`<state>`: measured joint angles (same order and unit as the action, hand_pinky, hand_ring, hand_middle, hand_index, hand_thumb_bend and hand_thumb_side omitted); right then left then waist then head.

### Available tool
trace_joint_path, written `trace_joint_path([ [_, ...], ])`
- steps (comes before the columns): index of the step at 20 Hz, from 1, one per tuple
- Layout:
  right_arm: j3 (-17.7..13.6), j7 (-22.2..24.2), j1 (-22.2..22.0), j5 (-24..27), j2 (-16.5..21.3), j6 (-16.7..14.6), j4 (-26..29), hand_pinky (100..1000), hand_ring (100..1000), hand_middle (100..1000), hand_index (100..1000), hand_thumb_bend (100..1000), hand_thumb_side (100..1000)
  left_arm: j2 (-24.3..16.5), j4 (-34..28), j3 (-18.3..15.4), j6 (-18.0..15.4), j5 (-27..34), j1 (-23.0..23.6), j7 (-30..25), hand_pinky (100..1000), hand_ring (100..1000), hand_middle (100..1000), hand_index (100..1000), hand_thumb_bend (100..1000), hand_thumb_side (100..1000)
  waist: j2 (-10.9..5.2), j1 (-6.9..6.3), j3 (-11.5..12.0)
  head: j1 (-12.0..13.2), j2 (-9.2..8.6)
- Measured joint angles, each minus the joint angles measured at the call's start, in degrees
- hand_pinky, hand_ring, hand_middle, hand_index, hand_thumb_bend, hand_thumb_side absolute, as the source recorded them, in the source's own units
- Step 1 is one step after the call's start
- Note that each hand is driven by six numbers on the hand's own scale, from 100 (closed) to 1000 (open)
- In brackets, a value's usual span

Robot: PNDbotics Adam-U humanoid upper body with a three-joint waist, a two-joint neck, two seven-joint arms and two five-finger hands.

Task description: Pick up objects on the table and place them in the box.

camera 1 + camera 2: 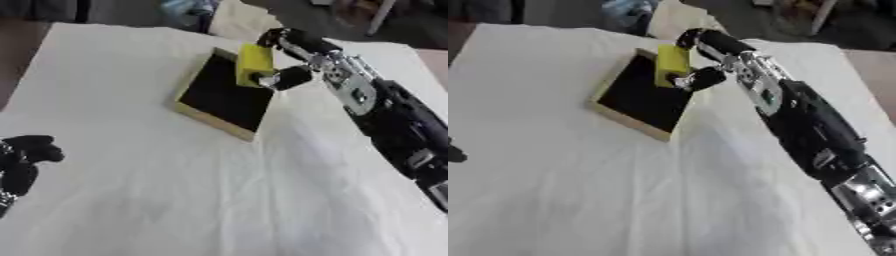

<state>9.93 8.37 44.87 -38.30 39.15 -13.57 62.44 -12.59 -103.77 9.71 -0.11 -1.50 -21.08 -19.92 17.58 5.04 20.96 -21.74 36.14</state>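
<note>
the yellow block [254, 64] hangs over the box's [203, 114] far corner, pinched by the right hand [293, 47]. better to carry it further over the dark middle before letting go. left hand [24, 160] rests curled, empty, lower left.

We count one box [226, 95], shallow, with a pale wooden rim and a black inside, lying on the counter [175, 190], of which there is one, under a white cloth. We count one yellow block [254, 64], the only loose object we can find. We count two robot hands: the right hand [293, 52] by the block, and the left hand [22, 160] at the lower left edge
</note>
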Motion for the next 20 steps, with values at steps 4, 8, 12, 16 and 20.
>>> trace_joint_path([
  [4,0.5,0.0,0.0,-1.3,-1.1,-0.7,-1.7,765,801,814,747,314,614,0.0,-0.1,0.0,0.0,0.0,-0.1,-0.3,870,711,641,788,463,704,0.19,-0.07,-0.1,-0.2,-0.13],
  [8,0.7,1.1,0.3,-1.9,-1.6,-1.8,-2.0,772,810,827,872,391,697,0.0,-0.1,0.0,0.0,0.0,-0.1,-0.5,870,712,641,788,463,705,0.26,-0.29,-0.6,-0.2,-0.43],
  [12,0.7,2.1,0.4,-1.8,-1.5,-2.3,-1.8,783,825,852,928,531,817,0.0,-0.1,0.0,0.1,-0.1,-0.1,-0.7,870,712,641,788,464,705,0.31,-0.35,-1.1,-0.1,-0.44],
  [16,0.7,3.2,0.2,-1.1,-1.3,-2.3,0.6,790,838,875,939,578,876,0.0,-0.1,0.0,0.1,-0.1,-0.1,-0.7,871,712,642,788,464,706,0.39,-0.38,-1.9,0.2,-0.44],
  [20,0.6,3.3,0.0,0.9,0.1,-1.7,5.3,789,834,874,934,555,839,0.0,-0.1,-0.1,0.1,-0.5,-0.1,-0.6,871,712,642,788,465,705,0.4,-0.62,-3.3,0.7,-0.44],
])
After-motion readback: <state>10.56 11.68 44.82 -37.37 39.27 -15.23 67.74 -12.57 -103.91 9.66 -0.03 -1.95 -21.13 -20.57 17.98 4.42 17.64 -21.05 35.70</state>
